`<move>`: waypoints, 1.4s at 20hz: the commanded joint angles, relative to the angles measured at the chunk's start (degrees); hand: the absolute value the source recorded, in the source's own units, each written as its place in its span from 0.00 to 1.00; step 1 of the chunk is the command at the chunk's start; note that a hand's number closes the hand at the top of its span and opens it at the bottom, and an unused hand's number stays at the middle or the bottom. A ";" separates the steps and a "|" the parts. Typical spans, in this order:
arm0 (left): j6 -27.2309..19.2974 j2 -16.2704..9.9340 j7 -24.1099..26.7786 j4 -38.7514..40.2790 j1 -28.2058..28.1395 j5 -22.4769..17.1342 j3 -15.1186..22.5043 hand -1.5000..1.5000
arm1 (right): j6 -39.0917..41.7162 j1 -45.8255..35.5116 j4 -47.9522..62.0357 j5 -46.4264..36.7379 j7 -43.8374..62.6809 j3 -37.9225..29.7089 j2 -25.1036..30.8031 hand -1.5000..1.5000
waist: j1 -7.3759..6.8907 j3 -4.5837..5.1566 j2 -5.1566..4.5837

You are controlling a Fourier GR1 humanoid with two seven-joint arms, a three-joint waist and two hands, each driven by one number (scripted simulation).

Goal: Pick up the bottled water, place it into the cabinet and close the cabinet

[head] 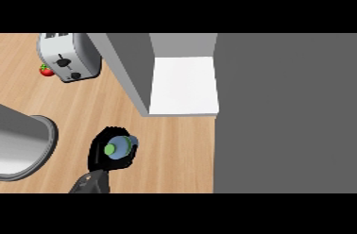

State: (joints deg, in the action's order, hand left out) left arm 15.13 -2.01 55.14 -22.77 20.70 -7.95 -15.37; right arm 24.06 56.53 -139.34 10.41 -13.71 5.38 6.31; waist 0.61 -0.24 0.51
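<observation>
I see the wooden bench (pixel 174 153) filling the left and centre of the frame. The grey cabinet (pixel 279 110) takes the right side, its door (pixel 129 70) swung open at upper centre, exposing a white shelf (pixel 185 84). A steel pot (pixel 24 143) sits at the left edge. A toaster (pixel 68 56) lies upper left, a strawberry (pixel 46 71) touching it. At lower left, my left hand (pixel 97 155) is curled around the bottled water (pixel 118 146), green cap facing left.

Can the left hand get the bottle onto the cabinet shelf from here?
Probably yes. The left hand is curled round the bottle, the cabinet stands open, and only bare counter lies between it and the white shelf.
</observation>
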 commanded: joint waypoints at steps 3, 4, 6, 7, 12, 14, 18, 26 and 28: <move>-0.34 1.93 -3.48 -3.38 -0.77 -7.05 6.89 1.00 | 0.06 2.28 -5.50 0.37 2.03 2.53 -1.08 0.00 | -0.13 0.22 -0.06; -0.04 1.95 -3.36 -3.06 -0.10 -9.46 8.93 1.00 | 0.97 4.13 -8.09 4.79 3.41 -0.12 1.15 0.00 | 0.16 0.24 0.01; -3.42 1.97 -4.76 -4.53 -0.02 -13.05 13.80 1.00 | -0.26 1.32 -4.71 1.30 2.01 1.78 -1.15 0.00 | 0.21 0.25 -0.11; -4.48 1.98 -5.54 -8.54 -0.95 -13.97 14.87 1.00 | -0.92 0.16 -4.33 2.01 2.75 0.93 -1.08 0.00 | -0.28 0.21 -0.05; -12.22 2.00 -14.34 -17.06 0.78 -21.13 23.52 1.00 | 0.28 1.95 -5.96 4.86 2.51 -0.14 -0.22 0.00 | 0.02 0.20 0.05; -16.73 2.01 -15.69 -20.36 1.01 -22.55 27.91 1.00 | -1.12 -0.88 -5.13 2.20 4.35 2.68 -1.47 0.00 | -0.13 0.25 -0.23; -28.90 2.01 -20.22 -26.80 5.63 -19.75 31.97 1.00 | -0.96 -1.61 -1.37 1.10 1.28 0.95 -1.85 0.00 | -0.06 0.19 -0.16; -42.14 2.01 -27.63 -31.57 11.14 -21.66 39.11 1.00 | 1.71 -1.10 -3.46 8.50 1.44 -6.74 1.05 0.00 | 0.56 0.23 -0.43; -46.75 2.01 -32.13 -30.22 18.02 -22.21 40.79 1.00 | 0.93 -1.64 -2.60 4.28 1.96 -3.04 -0.70 0.00 | 0.98 0.25 -0.51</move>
State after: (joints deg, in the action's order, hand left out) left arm -25.22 -0.01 27.98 -53.52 31.93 -30.00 23.10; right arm 25.06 54.41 -138.37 11.15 -14.06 2.42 5.77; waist 1.25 -0.01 0.12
